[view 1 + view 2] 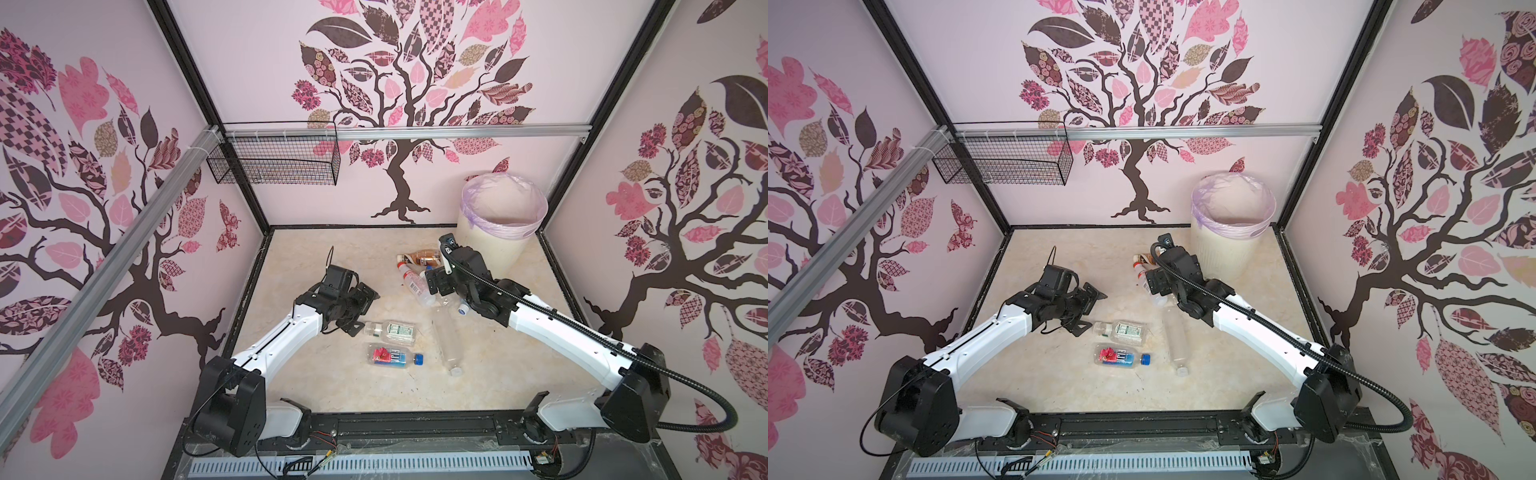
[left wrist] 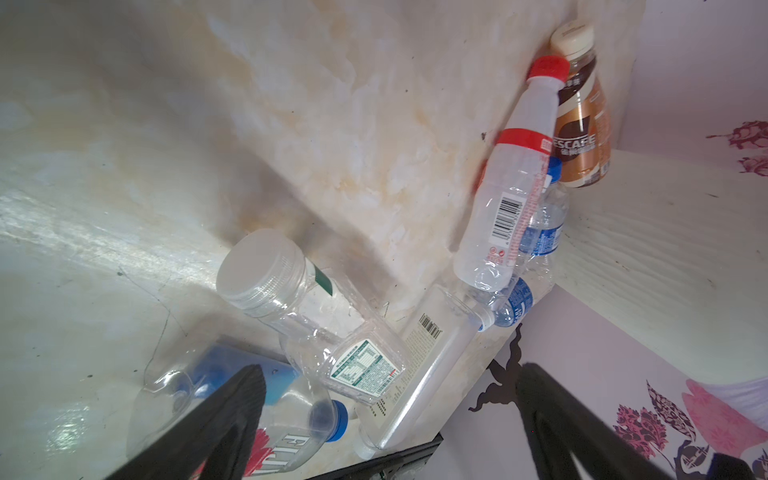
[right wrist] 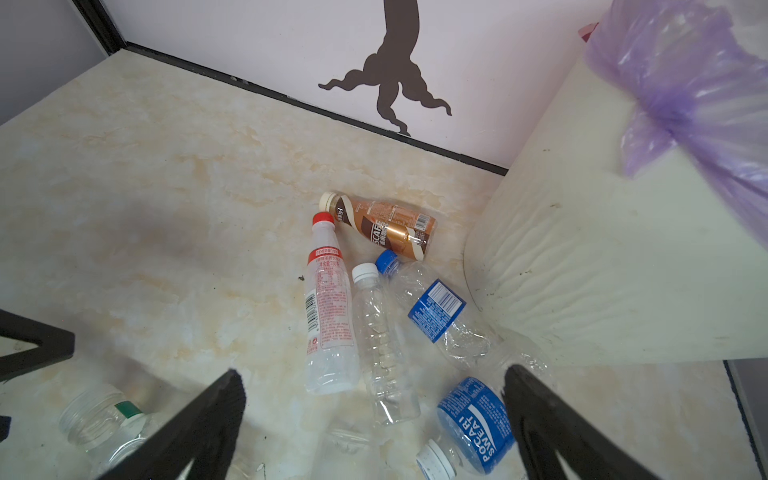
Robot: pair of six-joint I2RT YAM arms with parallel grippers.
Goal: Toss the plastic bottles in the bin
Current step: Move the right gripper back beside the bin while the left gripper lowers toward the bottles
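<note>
Fingers (image 3: 199, 424) of my right gripper (image 3: 372, 372) and of my left gripper (image 2: 390, 369) stand spread wide, holding nothing. On the marble tabletop (image 1: 374, 390) the plastic bottles (image 3: 330, 307) lie on their sides: one cluster just beside the bin (image 1: 498, 249) under my right gripper, others near my left.

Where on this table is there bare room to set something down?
Bare: the far left of the table, between back wall and left gripper; also the near strip between the Fiji bottle and the base rail. Crowded: the bottle heap beside the bin.
</note>
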